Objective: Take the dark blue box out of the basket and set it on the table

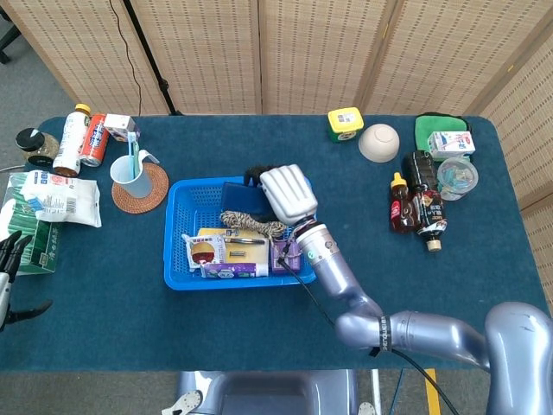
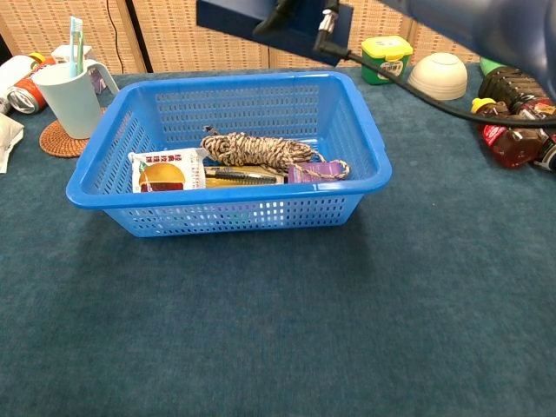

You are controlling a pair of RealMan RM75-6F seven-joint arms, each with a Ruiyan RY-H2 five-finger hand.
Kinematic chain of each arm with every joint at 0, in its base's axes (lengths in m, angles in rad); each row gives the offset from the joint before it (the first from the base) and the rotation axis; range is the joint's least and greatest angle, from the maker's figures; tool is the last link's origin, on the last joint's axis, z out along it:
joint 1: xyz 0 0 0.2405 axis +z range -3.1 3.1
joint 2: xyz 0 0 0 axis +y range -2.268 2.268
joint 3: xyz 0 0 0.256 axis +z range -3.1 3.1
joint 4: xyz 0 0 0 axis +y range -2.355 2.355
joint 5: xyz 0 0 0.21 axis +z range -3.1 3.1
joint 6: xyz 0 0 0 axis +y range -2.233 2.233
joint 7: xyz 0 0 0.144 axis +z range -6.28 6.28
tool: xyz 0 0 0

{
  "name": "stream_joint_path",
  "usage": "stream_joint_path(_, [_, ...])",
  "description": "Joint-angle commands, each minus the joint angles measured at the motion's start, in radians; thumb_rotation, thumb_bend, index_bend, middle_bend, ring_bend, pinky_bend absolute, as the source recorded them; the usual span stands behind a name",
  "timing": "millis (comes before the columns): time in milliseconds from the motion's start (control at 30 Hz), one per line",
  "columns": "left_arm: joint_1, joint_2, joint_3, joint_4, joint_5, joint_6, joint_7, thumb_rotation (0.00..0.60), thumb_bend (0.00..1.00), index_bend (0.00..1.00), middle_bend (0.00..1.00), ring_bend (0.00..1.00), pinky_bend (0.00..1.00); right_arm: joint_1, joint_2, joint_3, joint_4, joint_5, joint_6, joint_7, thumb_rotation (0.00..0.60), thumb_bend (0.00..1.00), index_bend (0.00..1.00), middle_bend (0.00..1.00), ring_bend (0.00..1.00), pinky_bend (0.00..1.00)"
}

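My right hand [image 1: 285,194] grips the dark blue box [image 1: 239,198] and holds it in the air above the blue basket [image 1: 177,226]. In the chest view the box [image 2: 234,16] shows only along the top edge, well above the basket [image 2: 365,139], and the hand is mostly cut off there. The basket still holds a coil of rope [image 2: 252,148], a snack packet [image 2: 162,170] and a small purple item [image 2: 313,172]. My left hand [image 1: 9,268] hangs at the left edge of the head view, off the table, fingers apart, holding nothing.
A cup with a toothbrush [image 1: 130,173] stands on a coaster left of the basket, beside cans, a jar and packets [image 1: 52,197]. At the right are sauce bottles [image 1: 415,203], a white bowl [image 1: 378,143], a yellow-lidded tub [image 1: 344,124] and a green pouch.
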Motion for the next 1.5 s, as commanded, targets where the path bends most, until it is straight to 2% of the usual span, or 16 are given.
stream_joint_path(33, [0.001, 0.000, 0.001, 0.000, 0.001, 0.001, 0.000, 0.600, 0.02, 0.00, 0.00, 0.00, 0.00, -0.027, 0.058, -0.005, -0.004, 0.019, 0.016, -0.034, 0.600, 0.54, 0.63, 0.63, 0.57, 0.59])
stream_joint_path(367, [-0.001, -0.001, 0.000, -0.005, -0.006, -0.004, 0.008, 0.600, 0.02, 0.00, 0.00, 0.00, 0.00, -0.125, 0.193, -0.073, 0.015, 0.120, -0.027, -0.049, 0.600, 0.54, 0.63, 0.63, 0.57, 0.59])
stream_joint_path(533, [0.000, 0.000, -0.003, -0.008, -0.014, -0.003, 0.008, 0.600, 0.02, 0.00, 0.00, 0.00, 0.00, -0.174, 0.230, -0.123, 0.083, 0.159, -0.079, -0.017, 0.600, 0.54, 0.63, 0.63, 0.57, 0.59])
stream_joint_path(967, [-0.007, -0.006, -0.006, -0.014, -0.028, -0.015, 0.032, 0.600, 0.02, 0.00, 0.00, 0.00, 0.00, -0.205, 0.185, -0.197, 0.231, 0.204, -0.226, 0.056, 0.600, 0.55, 0.63, 0.63, 0.57, 0.59])
stream_joint_path(1233, [-0.008, -0.006, -0.007, -0.014, -0.032, -0.017, 0.032, 0.600, 0.02, 0.00, 0.00, 0.00, 0.00, -0.190, 0.164, -0.215, 0.226, 0.218, -0.255, 0.037, 0.600, 0.55, 0.63, 0.63, 0.57, 0.59])
stream_joint_path(1500, [-0.008, -0.003, -0.008, -0.010, -0.032, -0.019, 0.024, 0.600, 0.02, 0.00, 0.00, 0.00, 0.00, -0.165, 0.177, -0.246, 0.178, 0.308, -0.290, -0.027, 0.600, 0.55, 0.63, 0.63, 0.57, 0.59])
